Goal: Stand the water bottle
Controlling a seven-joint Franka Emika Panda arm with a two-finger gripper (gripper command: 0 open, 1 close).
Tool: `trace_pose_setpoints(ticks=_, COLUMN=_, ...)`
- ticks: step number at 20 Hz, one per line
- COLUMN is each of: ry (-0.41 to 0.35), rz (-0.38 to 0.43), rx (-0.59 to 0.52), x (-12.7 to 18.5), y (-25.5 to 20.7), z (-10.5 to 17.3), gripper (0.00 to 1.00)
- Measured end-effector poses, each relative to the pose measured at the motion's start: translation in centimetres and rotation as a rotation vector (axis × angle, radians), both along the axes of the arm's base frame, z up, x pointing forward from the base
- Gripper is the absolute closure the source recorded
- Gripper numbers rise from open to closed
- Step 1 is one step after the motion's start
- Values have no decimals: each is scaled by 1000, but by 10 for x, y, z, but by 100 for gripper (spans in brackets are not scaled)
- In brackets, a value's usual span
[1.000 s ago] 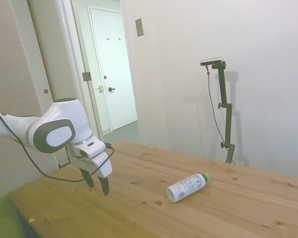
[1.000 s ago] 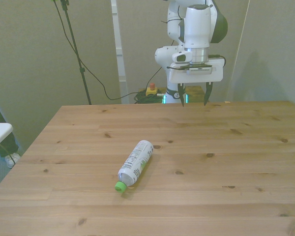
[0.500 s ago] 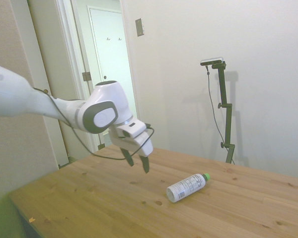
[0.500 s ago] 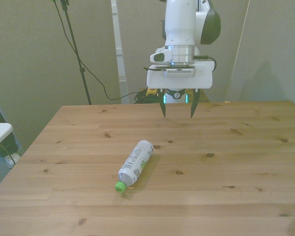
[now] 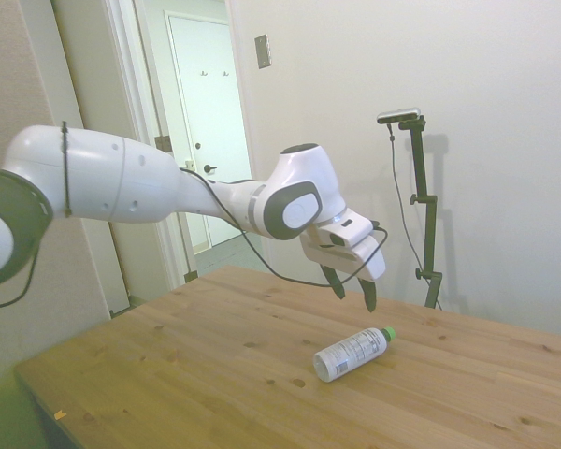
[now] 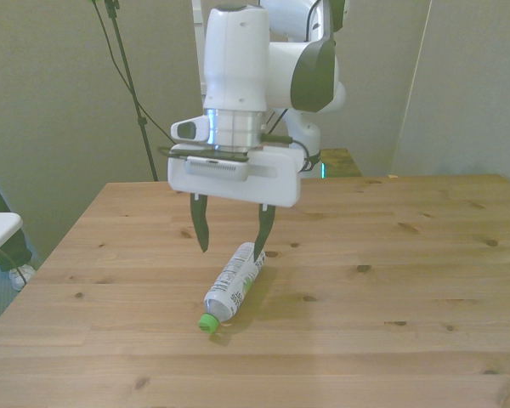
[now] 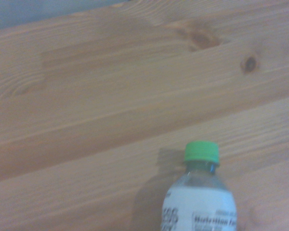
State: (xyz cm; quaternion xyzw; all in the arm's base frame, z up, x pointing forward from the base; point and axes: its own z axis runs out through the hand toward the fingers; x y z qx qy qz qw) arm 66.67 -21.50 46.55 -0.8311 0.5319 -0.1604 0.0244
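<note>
- The water bottle (image 6: pixel 234 285) is thin clear plastic, probably light; it likely dents if squeezed hard and rolls easily.
- Best hold, I judge: across the labelled body, not the narrow green cap (image 7: pixel 201 152).
- The gripper (image 6: pixel 232 238) hangs spread and empty above the surface (image 6: pixel 408 280).
- The bottle lies on its side just below it, cap end out beyond the fingertips.

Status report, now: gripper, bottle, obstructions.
Gripper open, above the bottle's base end, not touching. Water bottle on its side on the table, green cap on. Nothing in the way.
</note>
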Motion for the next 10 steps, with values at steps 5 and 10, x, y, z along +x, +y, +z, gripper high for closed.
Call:
trace_pose_setpoints(ticks=5, ry=-4, rz=-44, rx=2, x=25, y=-28, z=-18, gripper=0)
trace_pose_setpoints(ticks=10, ry=9, rz=-84, rx=35, x=29, y=-42, z=-44, gripper=0)
